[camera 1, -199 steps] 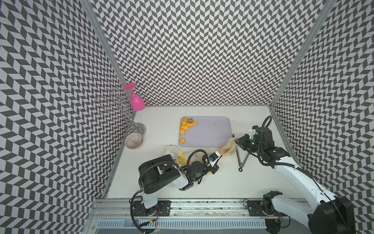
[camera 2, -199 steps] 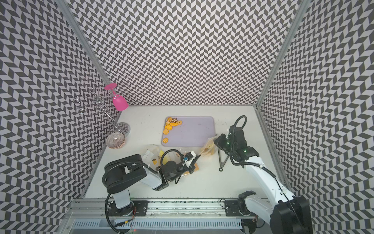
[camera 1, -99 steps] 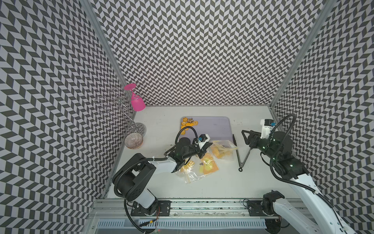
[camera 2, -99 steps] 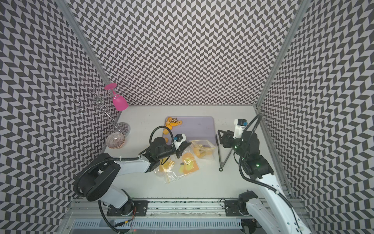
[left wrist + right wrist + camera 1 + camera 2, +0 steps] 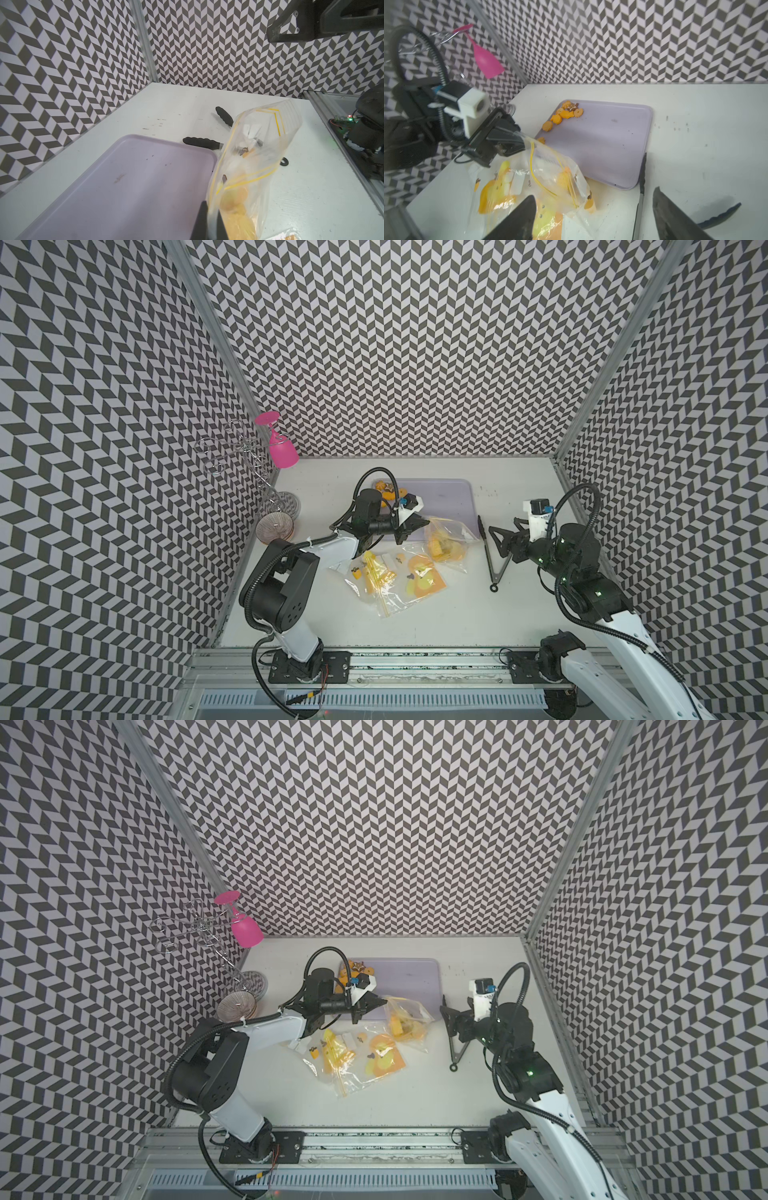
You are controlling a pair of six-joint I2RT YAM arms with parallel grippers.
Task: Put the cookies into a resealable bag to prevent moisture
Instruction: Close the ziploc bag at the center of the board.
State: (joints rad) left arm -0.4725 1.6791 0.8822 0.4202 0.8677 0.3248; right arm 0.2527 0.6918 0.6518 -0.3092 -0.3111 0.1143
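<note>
Orange cookies (image 5: 388,491) sit at the tray's (image 5: 444,497) ten o'clock corner, unbagged. Right end effector (image 5: 498,543) has just released, jaws apart; left end effector (image 5: 417,524) alone clamps the resealable bag (image 5: 449,541) at five o'clock, mouth likely sagging.

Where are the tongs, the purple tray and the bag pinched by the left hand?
tongs (image 5: 485,547): in a top view, on the arm nearer the tray.
purple tray (image 5: 444,499): in a top view, on its bare floor.
bag (image 5: 254,160): in the left wrist view, on its clear side wall.
</note>
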